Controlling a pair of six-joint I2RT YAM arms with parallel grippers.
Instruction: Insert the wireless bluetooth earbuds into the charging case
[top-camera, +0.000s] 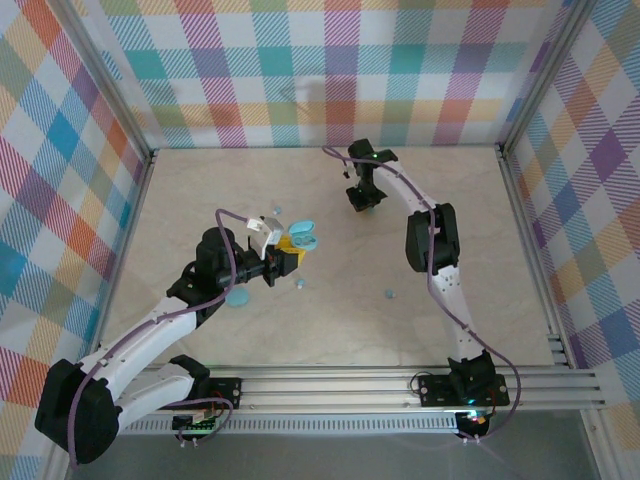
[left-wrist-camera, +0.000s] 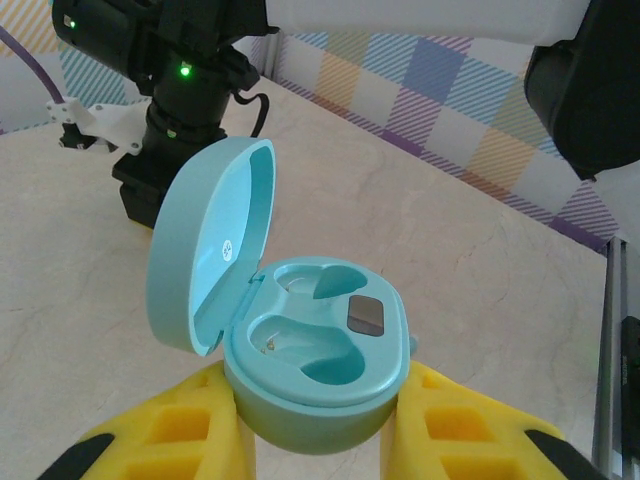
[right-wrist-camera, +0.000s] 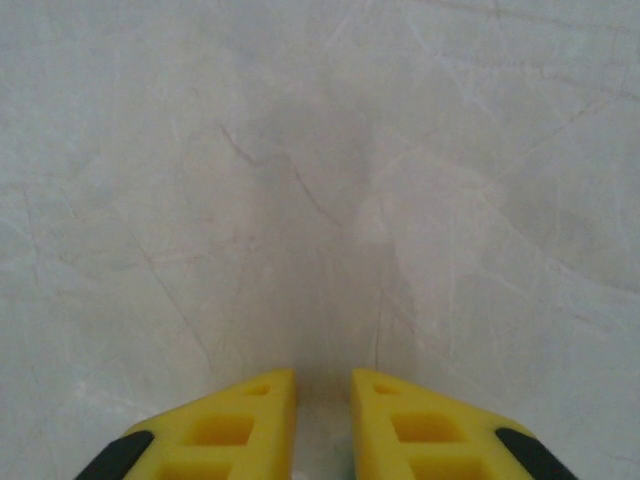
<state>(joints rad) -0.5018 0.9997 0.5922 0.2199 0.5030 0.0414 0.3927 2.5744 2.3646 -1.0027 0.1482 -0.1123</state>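
Note:
The light-blue charging case (left-wrist-camera: 372, 385) stands open, its lid (left-wrist-camera: 205, 255) tipped back to the left and both wells empty. My left gripper (left-wrist-camera: 320, 425) is shut on the case base, one yellow finger (left-wrist-camera: 175, 430) on each side; from above, that gripper (top-camera: 290, 252) holds the case (top-camera: 304, 238) left of the table's middle. Three tiny earbud-like bits lie loose on the table. My right gripper (top-camera: 362, 200) hovers at the back, its fingers (right-wrist-camera: 250, 415) a narrow gap apart, with a pale earbud-like bit (right-wrist-camera: 322, 472) just showing between them.
A second light-blue round case (top-camera: 238, 297) lies closed on the table beside the left arm. The right arm's black wrist (left-wrist-camera: 185, 95) stands behind the open case. Checked walls (top-camera: 320, 70) close the table on three sides, and a rail (top-camera: 400, 385) runs along the near edge.

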